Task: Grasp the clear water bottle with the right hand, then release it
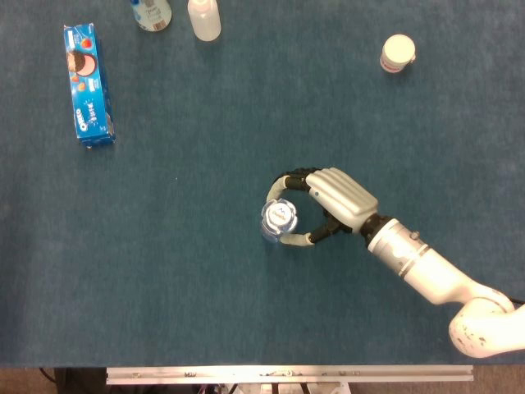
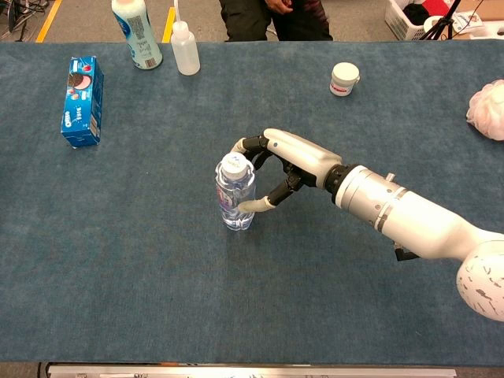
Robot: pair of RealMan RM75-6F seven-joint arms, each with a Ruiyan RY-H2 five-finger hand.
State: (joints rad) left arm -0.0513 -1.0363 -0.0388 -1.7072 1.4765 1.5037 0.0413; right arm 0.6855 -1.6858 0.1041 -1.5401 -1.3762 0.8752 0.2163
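The clear water bottle (image 1: 279,218) (image 2: 235,198) stands upright on the blue table cloth near the middle, its white cap on top. My right hand (image 1: 338,199) (image 2: 293,160) reaches in from the right and wraps it: the fingers curl round the far side by the neck and the thumb presses the near side of the body. The hand grips the bottle, which still rests on the table. My left hand shows in neither view.
A blue cookie box (image 1: 89,84) (image 2: 81,101) lies at the far left. A white squeeze bottle (image 2: 185,49) and a blue-labelled bottle (image 2: 136,31) stand at the back left. A small white jar (image 1: 398,53) (image 2: 344,79) sits at the back right, a pale pink bath puff at the right edge.
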